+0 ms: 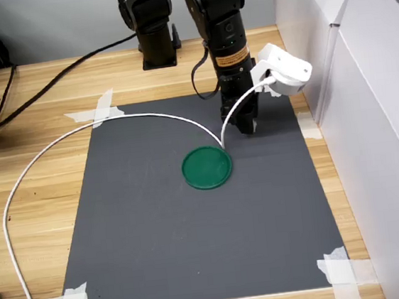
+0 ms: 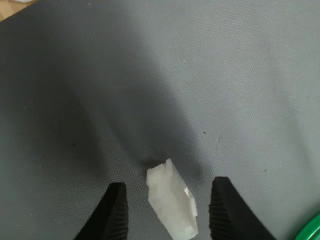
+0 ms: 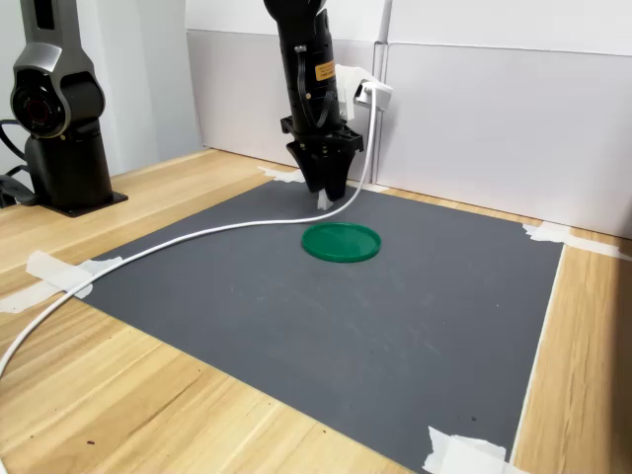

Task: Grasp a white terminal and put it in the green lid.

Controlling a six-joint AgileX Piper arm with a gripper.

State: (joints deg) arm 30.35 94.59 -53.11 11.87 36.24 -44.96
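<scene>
The white terminal [image 2: 172, 202] is a tiny translucent ridged block lying on the dark grey mat [image 1: 194, 236]. In the wrist view it sits between my two black fingertips with a gap on each side. My gripper [image 2: 170, 210] is open and low over the mat, straddling the terminal. In the second exterior view the terminal [image 3: 322, 203] shows as a white speck just under the gripper [image 3: 328, 190]. The gripper [image 1: 243, 127] hides it in the first exterior view. The green lid [image 1: 207, 168] [image 3: 341, 241] lies flat just beside the gripper, and its rim [image 2: 311, 230] shows in the wrist view.
A white cable [image 1: 77, 137] arcs across the mat from the white camera housing [image 1: 284, 69] on my wrist. A second black arm base [image 3: 59, 118] stands on the wooden table. White panels [image 1: 367, 117] wall off the first exterior view's right. Tape strips [image 1: 344, 266] hold the mat's corners.
</scene>
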